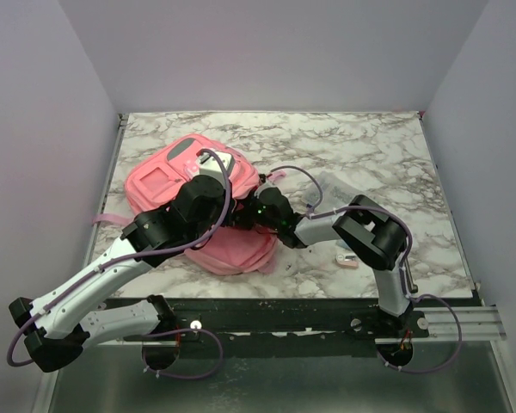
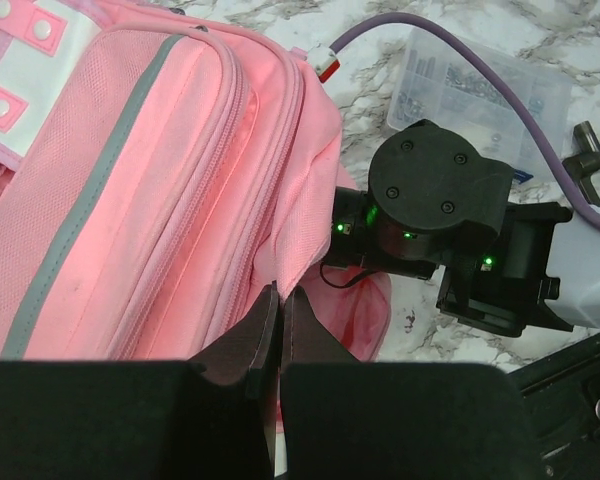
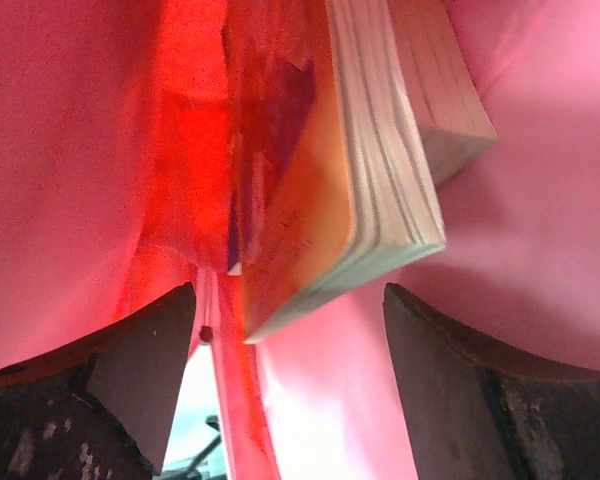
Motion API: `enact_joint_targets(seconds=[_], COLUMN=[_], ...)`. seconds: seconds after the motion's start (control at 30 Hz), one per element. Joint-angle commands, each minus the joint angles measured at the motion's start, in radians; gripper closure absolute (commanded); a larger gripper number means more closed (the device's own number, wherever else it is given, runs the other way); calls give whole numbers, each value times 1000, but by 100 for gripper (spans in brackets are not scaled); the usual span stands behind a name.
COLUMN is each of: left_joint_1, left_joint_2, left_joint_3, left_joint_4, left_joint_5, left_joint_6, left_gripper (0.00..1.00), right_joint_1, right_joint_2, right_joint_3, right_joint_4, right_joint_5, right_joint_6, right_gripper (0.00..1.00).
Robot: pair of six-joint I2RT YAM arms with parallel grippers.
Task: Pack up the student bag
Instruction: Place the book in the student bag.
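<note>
The student bag (image 1: 168,181), pink with grey trim (image 2: 160,180), lies flat on the marble table. My left gripper (image 2: 280,300) is shut, pinching the pink edge of the bag's opening. My right arm's wrist (image 1: 271,211) reaches into that opening from the right, and its fingers are hidden in the top view. Inside the bag, my right gripper (image 3: 290,330) stands open with its fingers (image 3: 140,370) wide apart. Two books (image 3: 370,170) rest just beyond the fingertips, against the pink lining (image 3: 60,150), and neither finger touches them.
A clear plastic box of small parts (image 1: 340,185) (image 2: 480,90) lies right of the bag. A small white and pink item (image 1: 346,260) sits near the table's front edge, beside the right arm. A purple cable (image 2: 460,50) loops over the right arm.
</note>
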Motion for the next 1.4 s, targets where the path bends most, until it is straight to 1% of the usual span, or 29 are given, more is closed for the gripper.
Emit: enact_joint_targets(seconds=[0.0, 0.07, 0.1, 0.2, 0.27, 0.3, 0.37, 0.47, 0.5, 0.53, 0.6, 0.67, 0.73, 0.87, 0.9, 0.97, 1.03, 1.13, 1.27, 1.3, 1.37], left_joint_1=[4, 5, 4, 6, 6, 7, 7, 11, 13, 15, 17, 18, 18, 22, 23, 27, 32, 45, 84, 96, 122], left_joint_2=[-26, -29, -28, -28, -27, -26, -20, -15, -14, -15, -21, -31, -42, -45, -46, -43, -37, -25, -14, -11, 0], left_joint_3=[8, 6, 6, 11, 6, 5, -1, -15, -19, -22, -28, -34, -41, -47, -49, -50, -51, -50, -50, -53, -60], left_joint_4=[108, 106, 106, 106, 109, 111, 111, 118, 117, 117, 117, 118, 117, 116, 115, 117, 117, 118, 119, 123, 128], left_joint_5=[10, 16, 23, 49, 57, 54, 47, 39, 39, 43, 50, 63, 68, 65, 68, 71, 70, 65, 77, 85, 112], left_joint_6=[-21, -22, -24, -39, -44, -42, -41, -44, -46, -48, -51, -56, -62, -72, -78, -86, -90, -92, -107, -115, -127], left_gripper=[100, 100, 100, 100, 100, 100, 100, 100, 100, 100, 100, 100, 100, 100, 100, 100, 100, 100, 100, 100, 100], right_joint_1=[6, 6, 6, 11, 12, 12, 11, 11, 11, 11, 11, 11, 11, 11, 11, 13, 13, 10, -4, -6, -9], right_joint_2=[0, 41, 67, 150, 148, 139, 98, 22, 2, -6, 1, 19, 44, 122, 147, 180, 179, 80, -127, -181, -305], right_joint_3=[18, 52, 99, 237, 241, 227, 179, 46, 10, -9, -28, -18, 17, 169, 201, 239, 231, 129, 4, -37, -106], right_joint_4=[-105, -84, -84, -131, -109, -101, -96, -62, -46, -35, -2, 18, 38, 14, 17, 40, 44, -22, -295, -356, -467], right_joint_5=[-59, -58, -62, -80, -79, -89, -108, -93, -87, -83, -94, -101, -107, -104, -113, -122, -140, -127, -85, -77, -47], right_joint_6=[-67, -45, -43, -35, -22, -18, -48, -82, -86, -86, -72, -64, -69, -100, -98, -69, -50, -95, -297, -347, -454], right_gripper=[27, 31, 34, 52, 61, 63, 60, 39, 35, 34, 35, 44, 50, 76, 79, 81, 80, 71, 53, 46, 36])
